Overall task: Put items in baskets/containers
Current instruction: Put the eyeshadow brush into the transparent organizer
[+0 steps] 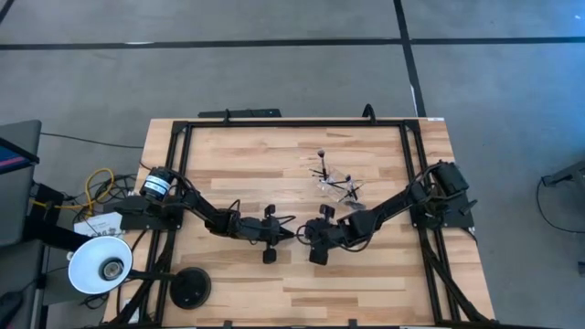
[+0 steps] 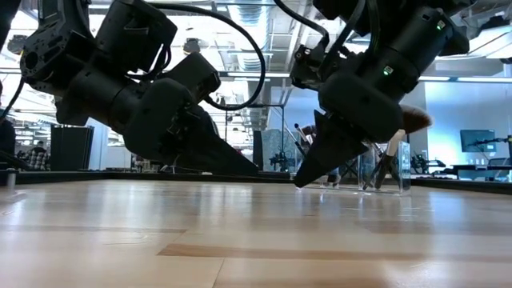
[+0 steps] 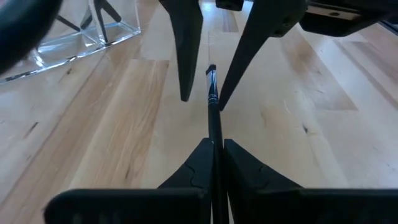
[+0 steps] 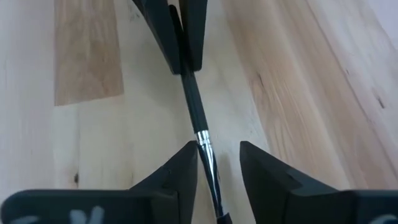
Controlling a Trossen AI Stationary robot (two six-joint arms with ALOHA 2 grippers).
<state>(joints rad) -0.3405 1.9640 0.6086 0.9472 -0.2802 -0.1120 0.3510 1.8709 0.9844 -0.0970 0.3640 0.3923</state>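
Observation:
A slim black makeup brush (image 3: pixel 212 99) with a silver ferrule (image 4: pixel 203 139) is held over the middle of the table. My left gripper (image 3: pixel 214 148) is shut on it. My right gripper (image 4: pixel 217 152) faces it from the table's right, open, its fingers (image 3: pixel 185 74) on either side of the ferrule end. The brush runs close along one finger (image 4: pixel 184 167); whether they touch I cannot tell. The clear cup (image 1: pixel 340 188) stands behind them on the wood with several brushes (image 1: pixel 322 168) upright in it. My left gripper pinches the brush's dark handle (image 3: pixel 216 135) between its two fingertips. The fingers come from the table's left, slanting a little downward, and lie along the brush. The ferrule end (image 3: pixel 211 73) sticks out ahead of the fingertips, in between the right gripper's fingers.
A white round lamp shade (image 1: pixel 99 265) and a black round base (image 1: pixel 190 288) sit at the near left corner. A black frame (image 1: pixel 292 123) borders the wooden table. Bare wood lies in front of both grippers toward the near edge (image 1: pixel 302 302).

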